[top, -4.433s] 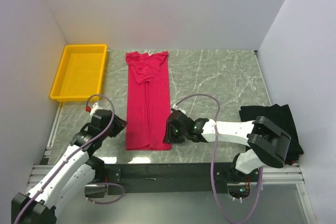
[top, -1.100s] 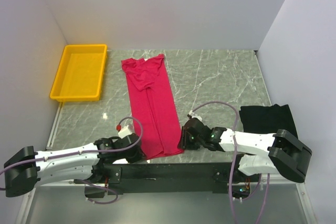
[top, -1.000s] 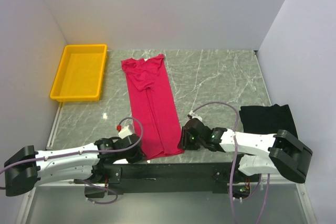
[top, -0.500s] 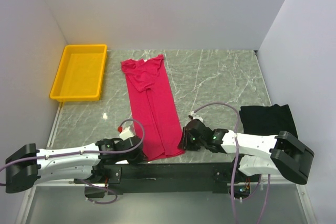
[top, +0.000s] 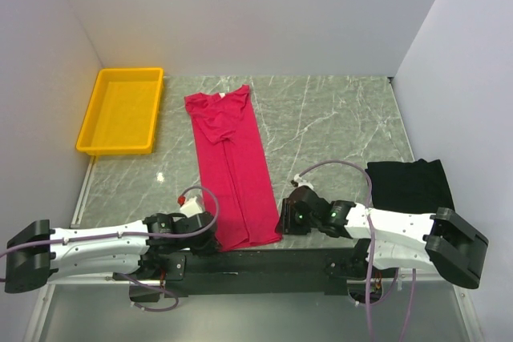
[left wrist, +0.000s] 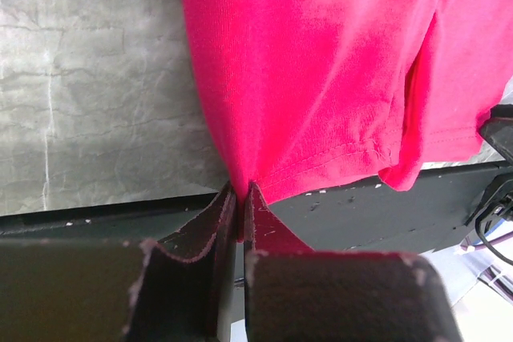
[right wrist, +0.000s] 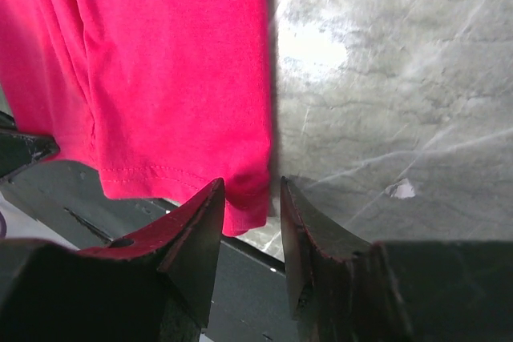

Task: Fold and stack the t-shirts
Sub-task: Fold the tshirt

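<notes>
Roughly, one fold in, nothing stacked.

Pink shirt point(top: 231, 158): lies mid-table as a long narrow strip, sides already folded in, collar at the far end. Its hem reaches the near edge and droops just over it. The crosswise folds are not yet made.

Black shirt point(top: 409, 184): lies at the table's right side, well apart from the pink one. It looks flat and dark, and I cannot tell whether it is folded. It is not stacked.

Left gripper point(left wrist: 239, 191): sits at the hem's left corner, jaws clenched on a pinch of pink cloth.

Right gripper point(right wrist: 250, 186): sits at the hem's right corner, jaws parted either side of the cloth. A sliver of gap shows beside it, so I judge it is not gripping.

Tray point(top: 116, 150): yellow, in the far left corner, apart from both shirts.

Table point(top: 321, 118): grey marbled top.

Remaining, by my reckoning: secure the right corner, carry the hem up toward the collar, deal with the black shirt, and put one on the other.
</notes>
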